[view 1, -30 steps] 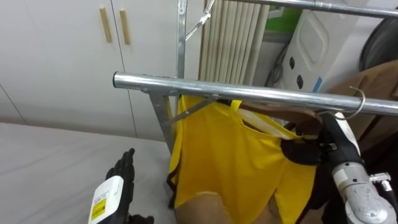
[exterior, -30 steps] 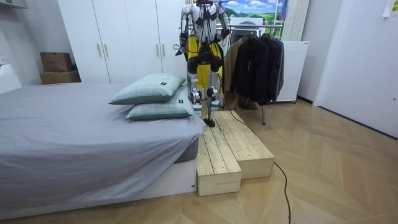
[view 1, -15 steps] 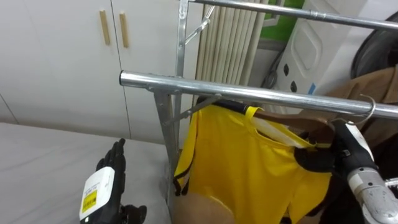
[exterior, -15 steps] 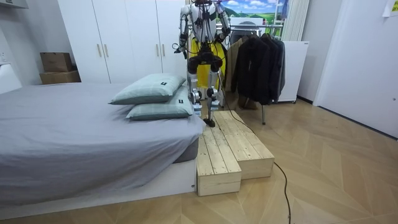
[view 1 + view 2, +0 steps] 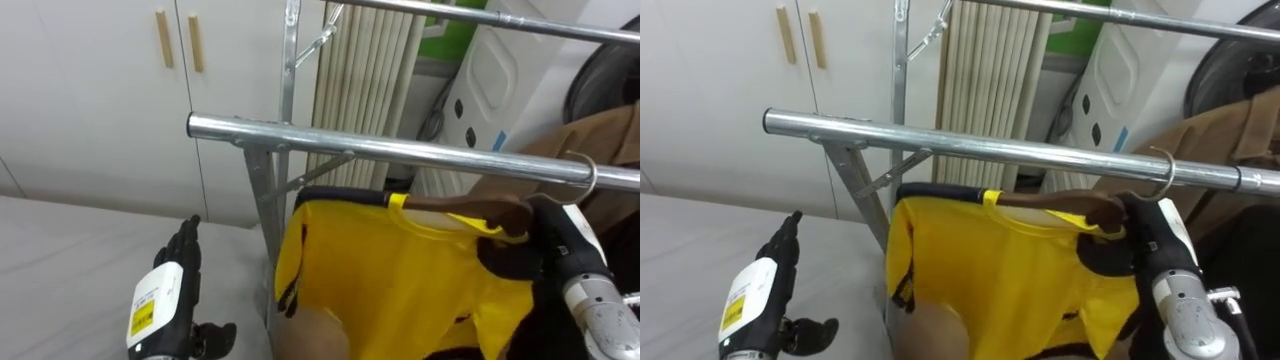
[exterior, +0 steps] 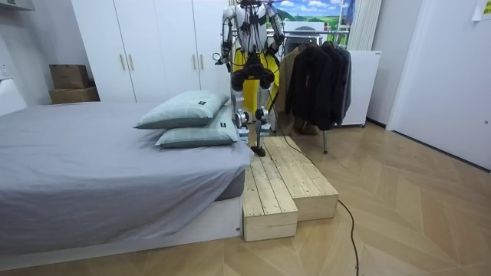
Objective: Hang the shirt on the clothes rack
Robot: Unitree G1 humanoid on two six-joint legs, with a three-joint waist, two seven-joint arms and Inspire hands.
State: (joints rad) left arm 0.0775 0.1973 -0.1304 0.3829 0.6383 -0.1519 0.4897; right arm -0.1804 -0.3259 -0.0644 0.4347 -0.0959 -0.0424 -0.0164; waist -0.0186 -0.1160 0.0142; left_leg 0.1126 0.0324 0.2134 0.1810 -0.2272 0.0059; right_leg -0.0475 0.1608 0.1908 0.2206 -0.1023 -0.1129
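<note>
A yellow shirt [image 5: 390, 280] with dark trim hangs on a wooden hanger [image 5: 470, 207]. The hanger's metal hook [image 5: 585, 172] is looped over the lower steel rail [image 5: 400, 148] of the clothes rack. My right hand [image 5: 510, 258] is curled round the hanger's middle and the shirt's neckline, just under the rail. At the lower left, apart from the shirt, my left hand [image 5: 170, 295] is raised with straight fingers and holds nothing. In the room view I stand on a wooden platform [image 6: 288, 184] facing the rack, with the shirt [image 6: 247, 57] in front of me.
The rack's upright post [image 5: 265, 190] stands just left of the shirt, and a second rail [image 5: 480, 18] runs higher up. A brown garment [image 5: 600, 140] hangs at the right. White wardrobe doors [image 5: 90, 90] lie beyond the grey bed [image 5: 60, 250]. Dark coats [image 6: 318, 73] fill the rack's other end.
The hanger has levelled out and the shirt now hangs flatter and slightly lower under the rail. My left hand has risen a little. The head camera has shifted slightly.
</note>
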